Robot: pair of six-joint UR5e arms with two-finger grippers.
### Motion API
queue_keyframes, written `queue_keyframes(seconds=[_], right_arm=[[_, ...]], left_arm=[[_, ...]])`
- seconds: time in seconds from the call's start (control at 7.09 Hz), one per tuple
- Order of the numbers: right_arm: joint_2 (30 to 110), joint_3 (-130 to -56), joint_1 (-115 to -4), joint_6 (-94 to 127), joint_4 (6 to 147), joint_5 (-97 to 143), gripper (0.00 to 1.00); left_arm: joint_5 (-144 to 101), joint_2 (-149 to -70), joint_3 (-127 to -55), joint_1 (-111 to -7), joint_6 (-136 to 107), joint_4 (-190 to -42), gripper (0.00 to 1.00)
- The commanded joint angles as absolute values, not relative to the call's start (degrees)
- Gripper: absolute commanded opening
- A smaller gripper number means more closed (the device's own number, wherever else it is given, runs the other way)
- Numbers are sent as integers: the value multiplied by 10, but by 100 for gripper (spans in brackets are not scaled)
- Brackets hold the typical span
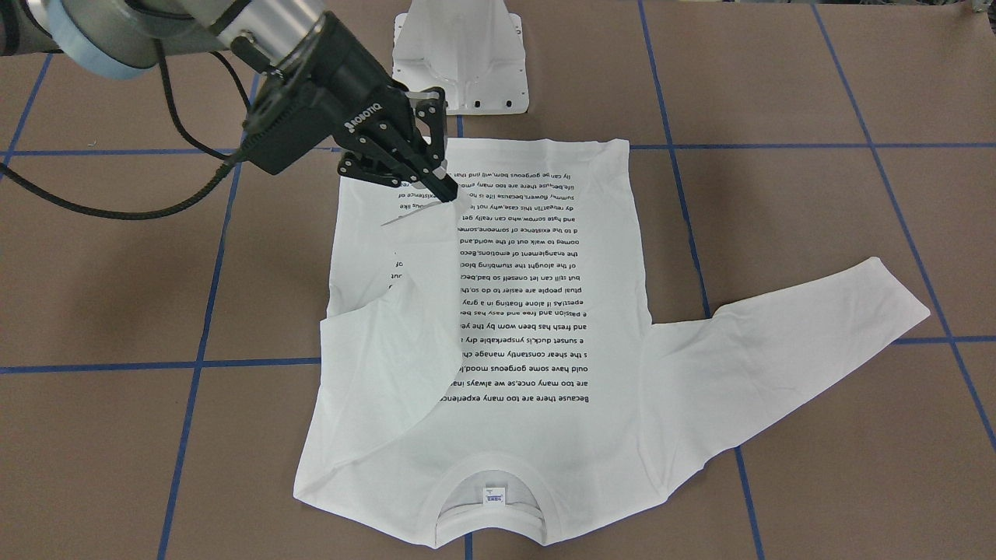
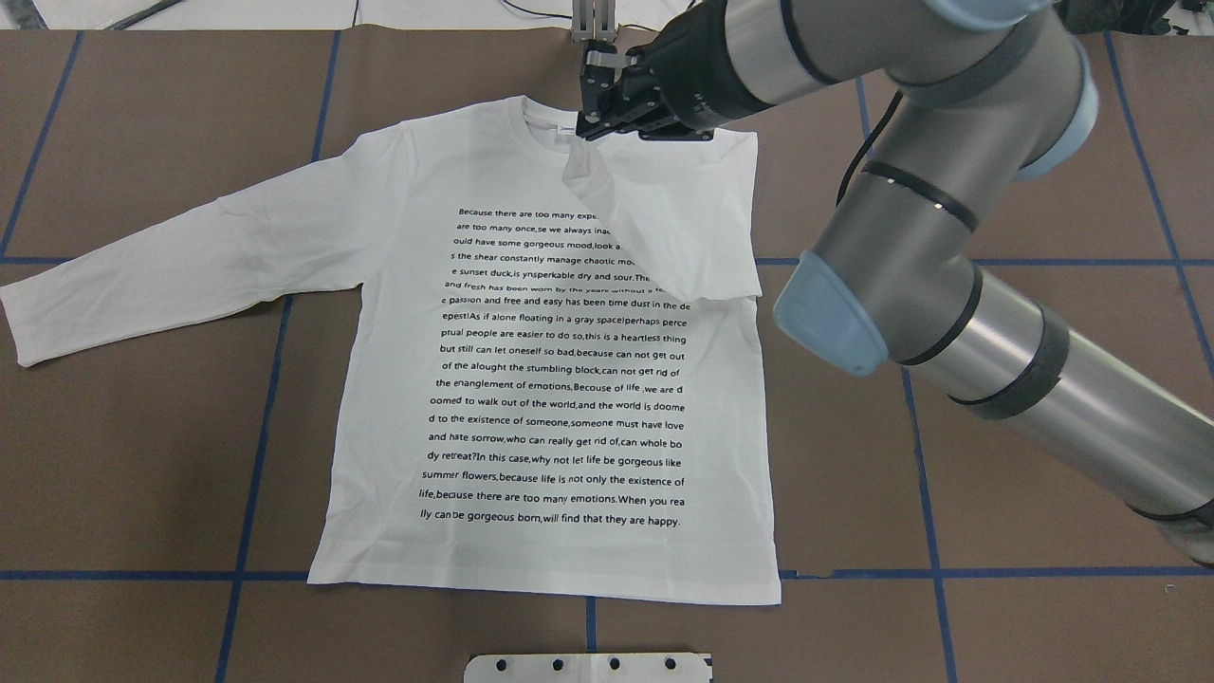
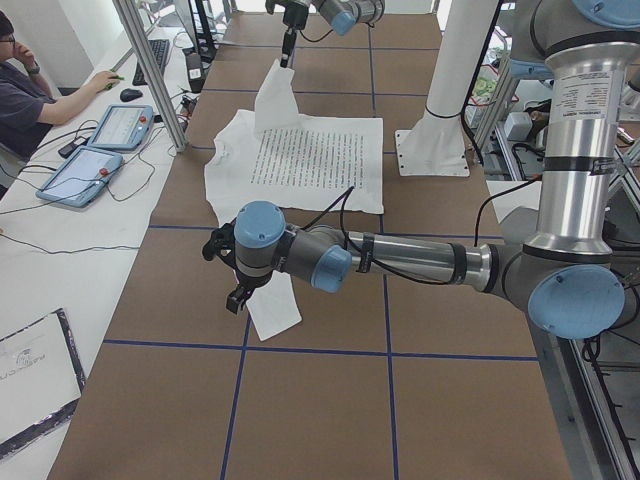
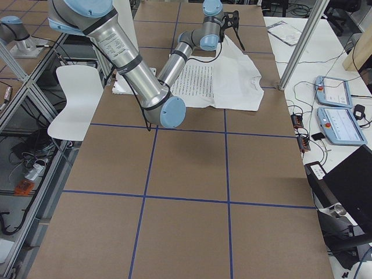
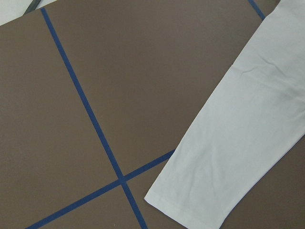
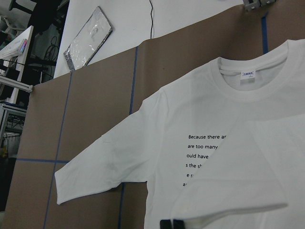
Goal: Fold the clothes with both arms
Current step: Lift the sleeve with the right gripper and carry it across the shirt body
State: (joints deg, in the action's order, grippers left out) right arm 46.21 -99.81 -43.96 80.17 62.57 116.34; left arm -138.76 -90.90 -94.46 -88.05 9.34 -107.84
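Left sleeve (image 2: 142,275) lies straight out on the worktop (image 2: 142,455); left claw (image 3: 236,298) hangs over its cuff, open. T-shirt (image 2: 560,398) body is flat mid-worktop, print up, with the right sleeve (image 2: 664,218) folded across the chest and its cuff pinched in the closed right claw (image 2: 583,128), raised over the middle of the print. Risk: that thin pinch slips and the sleeve drops crooked, or a further pull drags the shoulder and rucks the body.

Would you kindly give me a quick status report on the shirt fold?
Right gripper shut on sleeve, raised over T-shirt. Left gripper above other cuff, open. Pedestal apart from hem.
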Motion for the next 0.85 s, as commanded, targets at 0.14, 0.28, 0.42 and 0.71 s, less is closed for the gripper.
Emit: queue_keyframes(seconds=[0.14,0.28,0.42,0.71], right_arm=[[299,-702,-372,783,625,1080,0],[264,-628,-363,764,623,1078,0],[259,-599,-353,722,622,1076,0],[252,-597,-313,696,624,1075,0]], left_arm=[[-1388,-911,-941,-880,87,-1078,100],[-1388,-912,-939,-880,82,-1079,100],[-1388,-912,-937,-880,83,-1079,100],[-1388,-913,-934,-880,82,-1079,100]])
